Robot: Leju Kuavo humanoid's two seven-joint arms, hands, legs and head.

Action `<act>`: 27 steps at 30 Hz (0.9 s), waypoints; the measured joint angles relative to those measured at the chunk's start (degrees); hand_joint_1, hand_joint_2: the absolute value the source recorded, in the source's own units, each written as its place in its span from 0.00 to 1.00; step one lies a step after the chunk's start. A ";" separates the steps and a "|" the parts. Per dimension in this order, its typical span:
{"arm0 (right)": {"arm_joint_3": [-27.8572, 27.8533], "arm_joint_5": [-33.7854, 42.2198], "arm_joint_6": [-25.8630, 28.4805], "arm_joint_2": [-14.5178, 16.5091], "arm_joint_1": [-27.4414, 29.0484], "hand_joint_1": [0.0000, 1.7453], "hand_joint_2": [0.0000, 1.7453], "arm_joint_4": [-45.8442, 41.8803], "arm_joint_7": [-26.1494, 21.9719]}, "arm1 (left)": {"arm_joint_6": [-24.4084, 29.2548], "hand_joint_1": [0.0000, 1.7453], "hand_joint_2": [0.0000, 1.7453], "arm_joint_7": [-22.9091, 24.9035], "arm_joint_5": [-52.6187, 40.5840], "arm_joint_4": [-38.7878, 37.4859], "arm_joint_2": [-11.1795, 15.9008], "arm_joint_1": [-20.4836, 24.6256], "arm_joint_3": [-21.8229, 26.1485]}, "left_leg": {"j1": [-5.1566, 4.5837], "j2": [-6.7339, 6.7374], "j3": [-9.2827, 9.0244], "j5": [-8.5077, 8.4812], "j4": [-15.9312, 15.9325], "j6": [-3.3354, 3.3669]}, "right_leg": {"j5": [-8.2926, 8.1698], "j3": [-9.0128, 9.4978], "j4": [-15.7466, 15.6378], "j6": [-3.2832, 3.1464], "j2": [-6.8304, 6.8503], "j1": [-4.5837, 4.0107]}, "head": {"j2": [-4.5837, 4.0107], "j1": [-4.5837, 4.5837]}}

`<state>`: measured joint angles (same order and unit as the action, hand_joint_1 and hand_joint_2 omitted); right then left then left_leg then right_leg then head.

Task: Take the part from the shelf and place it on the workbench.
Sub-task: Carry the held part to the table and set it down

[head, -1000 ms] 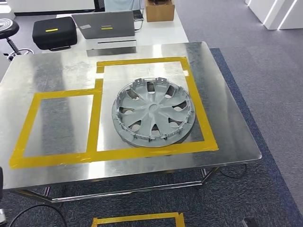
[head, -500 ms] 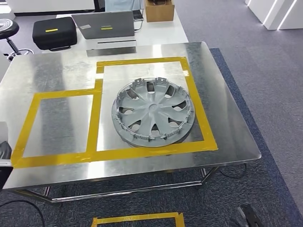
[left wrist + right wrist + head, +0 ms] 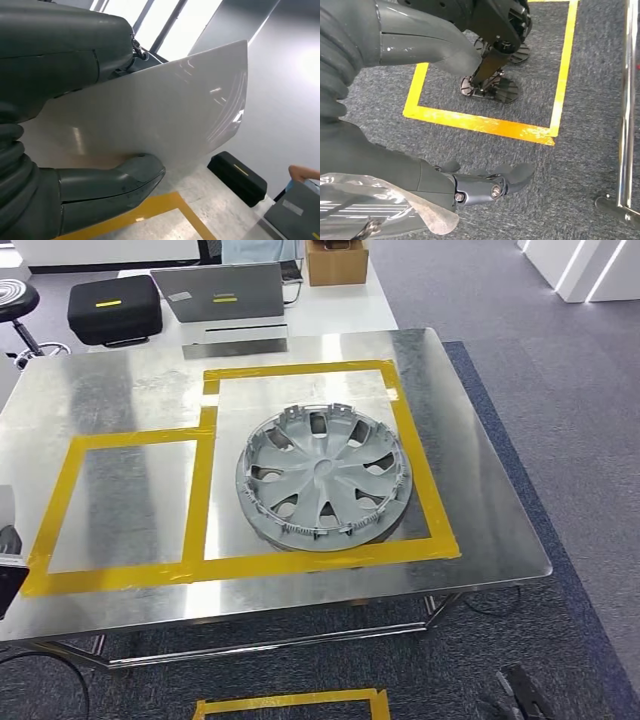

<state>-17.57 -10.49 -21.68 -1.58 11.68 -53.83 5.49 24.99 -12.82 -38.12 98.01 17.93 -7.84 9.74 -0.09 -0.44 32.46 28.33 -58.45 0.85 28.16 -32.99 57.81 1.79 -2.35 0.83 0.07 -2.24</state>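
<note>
My left hand grips a glossy white panel, the thumb under it and the fingers over its top edge. In the head view this hand and a sliver of the white part sit at the far left edge, by the front left corner of the steel workbench. The left taped box on the bench is bare. My right hand hangs low over the carpet with its fingers stretched out and nothing in it, and appears at the lower right in the head view.
A grey hubcap lies inside the right taped box. Behind the bench stand a laptop, a black case, a cardboard box and a stool. A yellow tape rectangle marks the floor near a chrome bench leg.
My left hand with the white part has risen into the head view at the left edge. The right hand has come into view at the lower right. The hubcap has not moved.
</note>
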 joint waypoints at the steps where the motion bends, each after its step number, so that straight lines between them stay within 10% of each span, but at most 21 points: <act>1: 0.57 0.28 0.13 -0.28 -0.10 0.00 1.00 0.19 0.01 | -0.03 1.00 1.00 0.05 -0.06 -0.56 0.28 0.41 -0.05 | 0.00 0.00 0.00 0.00 0.00 0.00 | 0.00 0.00 0.00 0.00 0.00 0.00 | 0.00 -0.01; 7: 7.10 3.91 1.88 -3.58 -1.10 0.00 1.00 2.39 0.10 | -1.32 1.00 1.00 1.03 -1.57 -6.55 3.26 4.87 -1.26 | -0.01 0.00 0.04 0.01 -0.01 0.02 | 0.00 -0.06 -0.01 0.01 0.01 0.01 | 0.00 -0.01; 11: 22.05 12.85 6.36 -8.93 -8.43 0.00 1.00 9.78 -1.19 | -9.84 1.00 1.00 4.26 -10.72 -26.96 7.06 28.52 -15.86 | -0.01 -0.01 0.16 -0.36 -0.03 -0.04 | -0.44 -0.19 0.00 0.01 -0.11 0.01 | 0.00 -0.01; 17: 25.27 14.13 6.88 -9.80 -9.61 0.00 1.00 11.70 -1.44 | -10.81 1.00 1.00 4.50 -11.72 -30.51 7.10 32.19 -20.02 | -0.01 0.02 0.28 -0.35 -0.04 -0.05 | -0.43 -0.35 0.00 0.00 -0.12 0.01 | 0.00 -0.02; 21: 27.57 15.73 7.64 -10.22 -11.05 0.00 1.00 13.03 -1.26 | -12.69 0.00 1.00 4.66 -13.33 -32.69 6.63 35.24 -24.00 | -0.01 0.03 0.36 -0.36 -0.04 -0.05 | -0.44 -0.42 0.00 0.00 -0.12 0.01 | 0.00 -0.01; 27: 30.21 17.30 8.38 -10.63 -12.32 0.00 1.00 14.62 -0.99 | -12.81 0.00 1.00 6.30 -13.85 -33.69 5.61 37.16 -28.27 | -0.01 0.03 0.37 -0.36 -0.05 -0.05 | -0.44 -0.44 0.00 0.00 -0.14 0.02 | 0.00 -0.01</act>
<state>12.64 6.80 -13.30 -12.21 -0.64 -39.21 4.49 12.17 -6.53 -51.97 64.32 23.54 29.32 -18.52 -0.10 -0.40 32.83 27.98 -58.50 0.80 27.71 -33.43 57.80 1.79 -2.49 0.84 0.07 -2.25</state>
